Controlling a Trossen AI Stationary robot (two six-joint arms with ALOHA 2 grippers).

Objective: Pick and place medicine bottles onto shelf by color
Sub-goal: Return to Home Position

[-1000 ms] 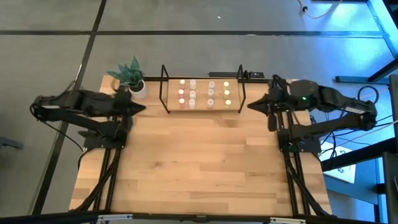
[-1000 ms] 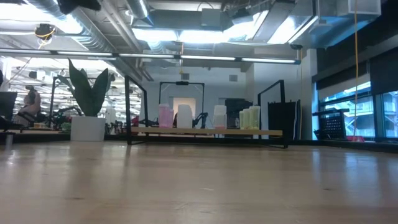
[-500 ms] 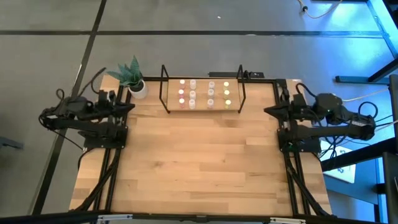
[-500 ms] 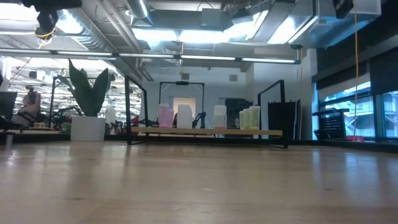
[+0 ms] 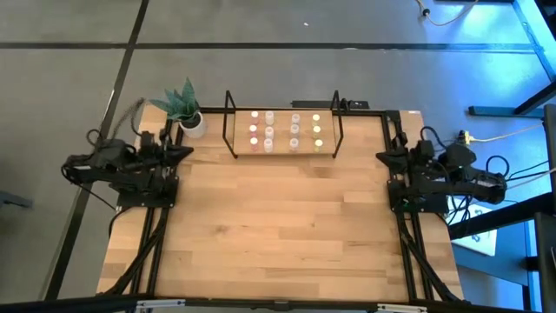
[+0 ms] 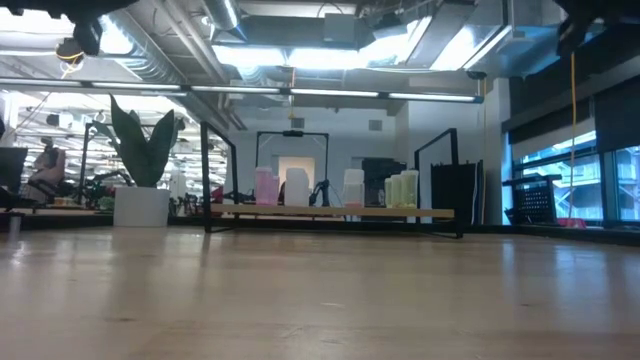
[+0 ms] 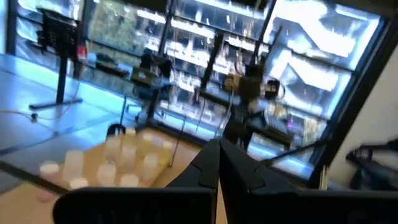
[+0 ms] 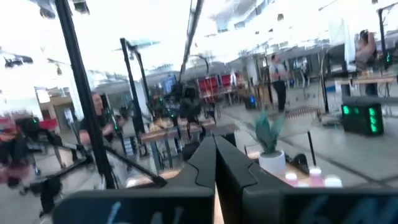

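Pressed together, empty: left fingers [image 7: 211, 171] and right fingers [image 8: 208, 163] at opposite surface [image 5: 278, 226] edges. Midway between them, well apart: black-framed light-wood shelf [image 5: 281, 132] of colour-topped medicine bottles [image 5: 294, 130].

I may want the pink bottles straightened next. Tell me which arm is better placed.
Left. The pink bottles stand at the shelf's left end, nearer the left gripper; the right gripper waits beyond the opposite end. Both are shut.
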